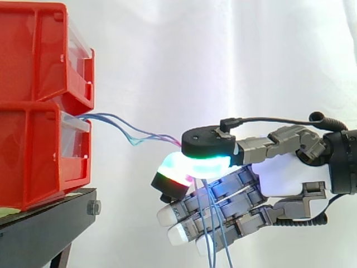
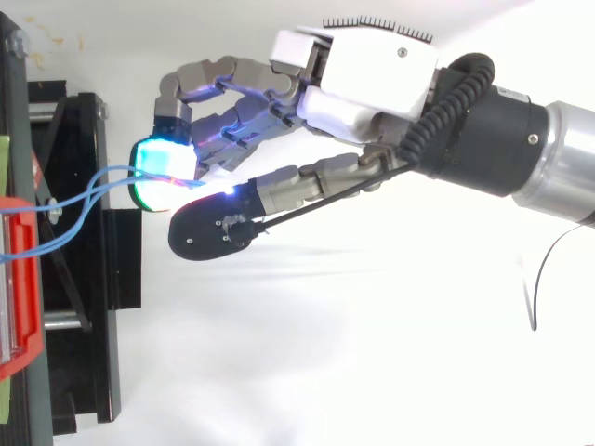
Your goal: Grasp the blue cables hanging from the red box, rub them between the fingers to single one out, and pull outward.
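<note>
The blue cables (image 1: 146,135) come out of the front opening of the lower red box (image 1: 33,159). They run away from it in a loose, slightly sagging bundle to the hand (image 1: 279,180), which sits out in front of the box and clear of it. They look thin, light and limp, with no stiffness to keep a shape, and their smooth jackets are likely to slip past one another. That should help the rubbing but means a light pinch could lose them all. A sharp tug might strain whatever holds them inside the box, so a steady pull looks safer. The best place to hold is where they are held now, partway along the span in front of the box, with slack on both sides.

The hand is pinching the bundle between two glowing fingertips (image 1: 207,163), while the rest of its fingers are curled loosely beneath, away from the box.

The side view shows the height. The cables leave the lower of two stacked boxes above the black stand (image 1: 39,229), dip on their way out, and their loose ends hang straight down past the curled fingers. The top view (image 2: 93,190) shows what that hides. The strands cross one another just in front of the box and spread apart again before the pinch. The hand (image 2: 372,74) reaches toward the box at an angle, not square to its front.
</note>
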You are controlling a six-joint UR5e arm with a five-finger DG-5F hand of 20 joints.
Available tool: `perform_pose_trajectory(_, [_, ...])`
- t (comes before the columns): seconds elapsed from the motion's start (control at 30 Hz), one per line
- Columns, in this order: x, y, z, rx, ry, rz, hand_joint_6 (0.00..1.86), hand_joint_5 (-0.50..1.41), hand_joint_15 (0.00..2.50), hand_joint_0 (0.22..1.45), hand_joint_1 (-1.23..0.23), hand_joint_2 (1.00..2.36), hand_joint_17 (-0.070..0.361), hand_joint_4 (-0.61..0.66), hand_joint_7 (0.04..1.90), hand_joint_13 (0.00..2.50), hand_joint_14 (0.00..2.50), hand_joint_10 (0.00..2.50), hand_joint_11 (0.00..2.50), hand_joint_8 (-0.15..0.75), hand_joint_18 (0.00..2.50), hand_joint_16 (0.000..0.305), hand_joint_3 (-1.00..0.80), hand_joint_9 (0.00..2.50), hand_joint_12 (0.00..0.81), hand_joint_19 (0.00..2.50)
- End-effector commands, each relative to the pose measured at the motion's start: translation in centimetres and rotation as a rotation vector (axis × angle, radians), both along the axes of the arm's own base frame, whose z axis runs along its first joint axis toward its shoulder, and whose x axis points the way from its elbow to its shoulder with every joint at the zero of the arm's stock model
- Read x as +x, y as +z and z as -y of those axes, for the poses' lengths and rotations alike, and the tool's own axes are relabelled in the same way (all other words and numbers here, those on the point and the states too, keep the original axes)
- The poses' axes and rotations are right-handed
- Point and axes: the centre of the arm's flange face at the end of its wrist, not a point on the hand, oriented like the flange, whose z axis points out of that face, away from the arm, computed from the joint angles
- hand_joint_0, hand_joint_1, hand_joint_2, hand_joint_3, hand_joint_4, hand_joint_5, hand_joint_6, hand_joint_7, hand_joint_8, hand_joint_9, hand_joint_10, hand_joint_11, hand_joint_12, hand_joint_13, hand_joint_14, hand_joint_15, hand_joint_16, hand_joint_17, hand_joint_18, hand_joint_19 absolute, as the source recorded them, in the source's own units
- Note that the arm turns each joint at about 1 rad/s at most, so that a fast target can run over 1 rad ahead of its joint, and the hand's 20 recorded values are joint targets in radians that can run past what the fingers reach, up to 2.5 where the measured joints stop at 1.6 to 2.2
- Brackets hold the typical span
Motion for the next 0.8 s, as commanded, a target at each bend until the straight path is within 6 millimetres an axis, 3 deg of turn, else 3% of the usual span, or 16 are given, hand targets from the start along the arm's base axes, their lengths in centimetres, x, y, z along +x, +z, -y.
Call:
perform_pose_trajectory(0.0, [0.00,0.00,-0.03,0.001,0.000,0.000,0.50,-0.11,0.33,0.62,-0.74,1.01,0.098,0.27,1.18,0.72,0.01,0.01,0.38,0.249,0.60,0.044,-0.28,0.87,0.339,0.50])
perform_pose_trajectory(0.3, [-0.17,-0.18,-0.21,-0.002,0.000,-0.016,0.50,-0.11,0.33,0.56,-0.66,1.00,0.101,0.29,1.18,0.75,0.01,0.01,0.41,0.261,0.64,0.045,-0.50,0.92,0.348,0.51])
perform_pose_trajectory(0.77, [-0.65,-0.46,0.08,0.002,-0.004,-0.056,0.50,-0.10,0.34,0.48,-0.60,1.00,0.111,0.34,1.18,0.78,0.01,0.01,0.41,0.284,0.68,0.049,-0.50,0.95,0.370,0.50])
